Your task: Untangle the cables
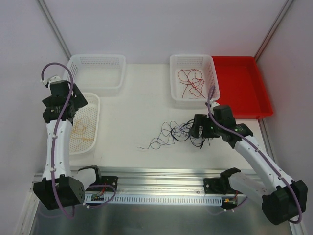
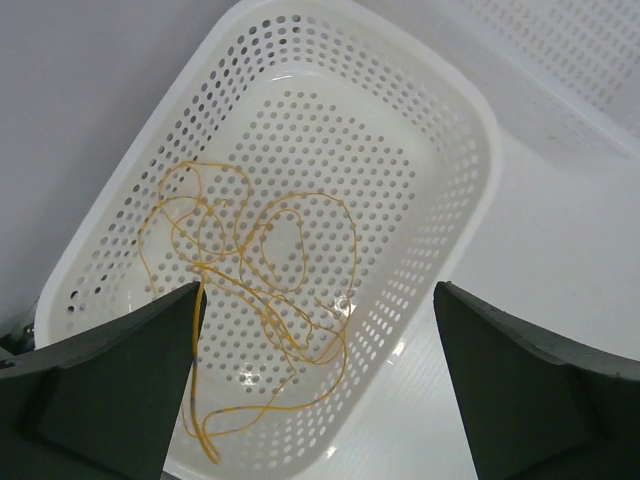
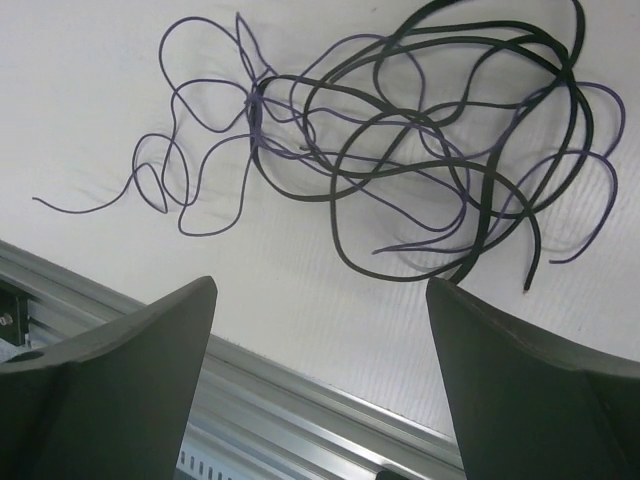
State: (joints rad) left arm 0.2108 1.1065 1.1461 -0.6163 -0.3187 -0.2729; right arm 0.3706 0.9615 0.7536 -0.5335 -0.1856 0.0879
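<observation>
Right gripper [image 3: 320, 292], jaws spread wide, hovers above the black cable [image 3: 480, 225] and purple cable [image 3: 255, 120] tangled on the table [image 3: 90, 70]. Pinching one outer black loop alone would likely drag the purple cable along.

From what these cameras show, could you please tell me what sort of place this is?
Probably a robotics lab work cell: two arms bolted to an aluminium rail at a white table, plain enclosure walls, and perforated baskets with sorted yellow cables and red cables.
</observation>
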